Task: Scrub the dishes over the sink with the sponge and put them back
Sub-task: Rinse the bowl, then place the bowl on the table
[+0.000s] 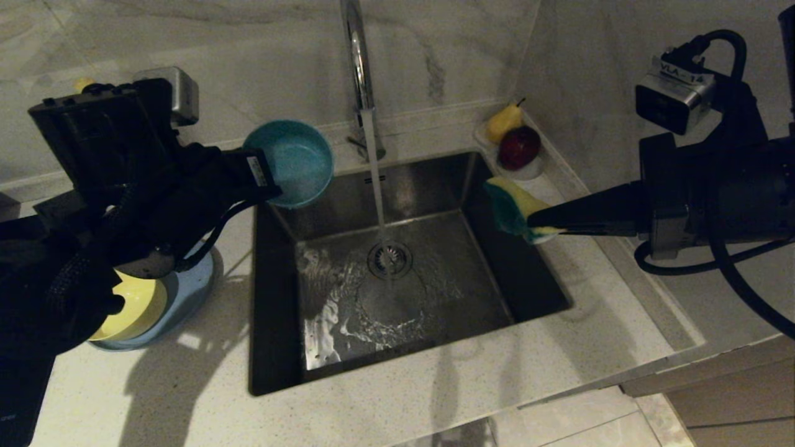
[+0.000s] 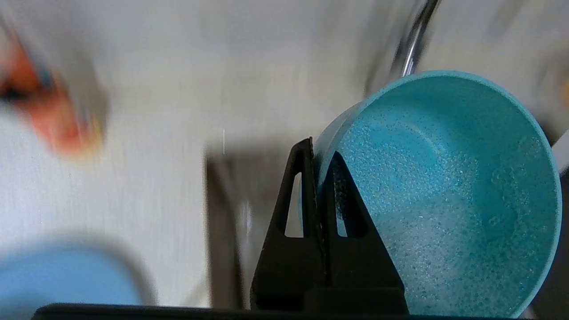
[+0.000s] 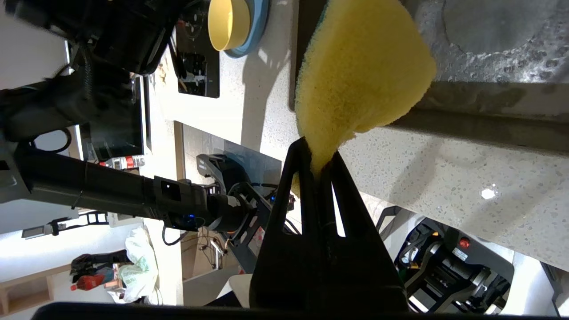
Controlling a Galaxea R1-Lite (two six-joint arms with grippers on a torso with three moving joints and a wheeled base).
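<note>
Right now it's the putting-back step w/ the teal bowl (image 1: 289,162): left gripper (image 2: 316,178) is clamped on its rim, one finger inside and one outside, holding it roughly upright over the far-left corner of the sink (image 1: 534,273), open face up. Inside of the bowl looks wet/sudsy in the left wrist view, so it's prob. scrubbed already and on its way back to the counter. Water is running from the tap down onto the drain (image 1: 389,259).

Right gripper (image 1: 546,225) is pinched tight on the sponge (image 1: 513,208), which sticks out past the fingertips, over the right edge of the sink. Sponge and bowl are well apart, w/ the water stream between them.

Next move, I'd say: carry the bowl left, away from the sink to the counter by the plate, while the sponge stays where it is. Needs the open face kept up, and a firm hold on the rim so it doesn't slip.

Yellow bowl (image 1: 133,307) sits on the blue plate (image 1: 192,292) on the counter (image 1: 435,397) left of the sink, partly hidden by the left arm; both still to be washed or already back, can't tell
</note>
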